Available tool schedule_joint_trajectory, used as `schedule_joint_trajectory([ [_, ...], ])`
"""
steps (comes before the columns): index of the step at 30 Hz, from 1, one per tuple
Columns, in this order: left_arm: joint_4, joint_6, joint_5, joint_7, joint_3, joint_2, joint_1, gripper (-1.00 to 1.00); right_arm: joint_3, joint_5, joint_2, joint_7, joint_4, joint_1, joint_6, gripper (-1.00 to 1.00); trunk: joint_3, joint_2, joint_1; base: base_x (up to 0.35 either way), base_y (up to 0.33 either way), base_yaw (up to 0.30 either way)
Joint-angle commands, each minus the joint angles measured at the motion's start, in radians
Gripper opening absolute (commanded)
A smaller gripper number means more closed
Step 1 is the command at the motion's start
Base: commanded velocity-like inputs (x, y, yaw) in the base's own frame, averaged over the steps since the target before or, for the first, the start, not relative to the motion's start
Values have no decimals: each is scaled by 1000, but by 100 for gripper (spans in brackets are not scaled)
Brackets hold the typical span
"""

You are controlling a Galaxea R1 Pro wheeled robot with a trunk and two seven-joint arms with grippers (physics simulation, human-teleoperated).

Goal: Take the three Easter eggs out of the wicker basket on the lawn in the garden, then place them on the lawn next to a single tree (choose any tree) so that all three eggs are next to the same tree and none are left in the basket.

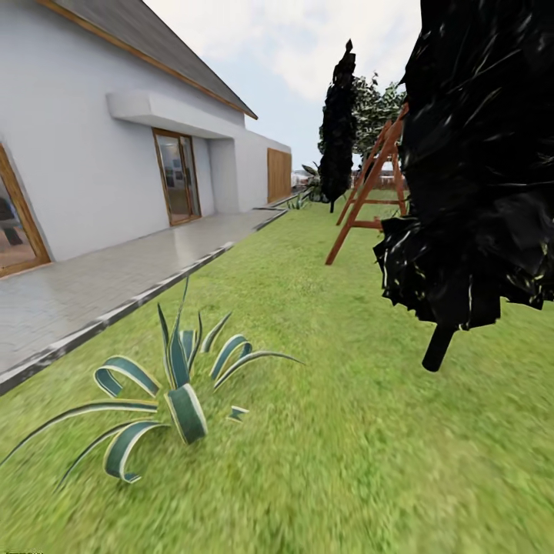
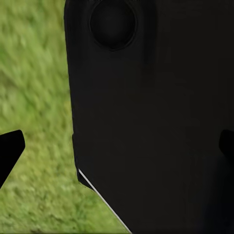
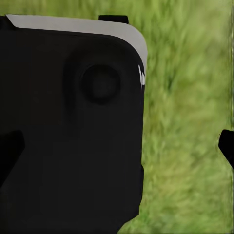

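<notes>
The lawn point(image 1: 331, 431) stretches ahead in the head view, beside a white house. The three Easter eggs and the wicker basket are out of view. Far off, a rounded green leafy crown point(image 1: 375, 108) rises behind a black columnar tree; its trunk is hidden. In the left wrist view my left gripper point(image 2: 117, 148) stands open, one fingertip point(image 2: 9, 151) at each edge of the picture, with a black part of the robot's body and grass beyond. My right gripper point(image 3: 117, 146) is open too, over grass point(image 3: 190, 146), holding nothing.
A striped agave plant point(image 1: 173, 385) grows close at the front left. A big black tree point(image 1: 477, 169) stands near on the right, another black columnar tree point(image 1: 337, 127) farther back. A wooden A-frame point(image 1: 369, 185) stands between them. A paved walkway point(image 1: 92, 285) runs along the house point(image 1: 92, 154).
</notes>
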Motion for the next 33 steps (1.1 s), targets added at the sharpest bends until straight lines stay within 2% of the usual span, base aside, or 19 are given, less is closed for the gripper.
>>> schedule_joint_trajectory([
  [1, -2, 0, 0, 0, 0, 0, 1, 100, 0, 1, 0, -1, 1, -1, 0, 100, -1, 0, 0, 272, -199, 249],
  [16, -2, 0, 0, 0, 0, 0, 1, 100, 0, 1, 0, -1, 1, -1, 0, 100, -1, 0, 0, 300, -131, 256],
  [33, -2, 0, 0, 0, 0, 0, 1, 100, -1, 1, 0, -1, 1, -1, 0, 100, -1, 0, 0, 274, -203, 257],
])
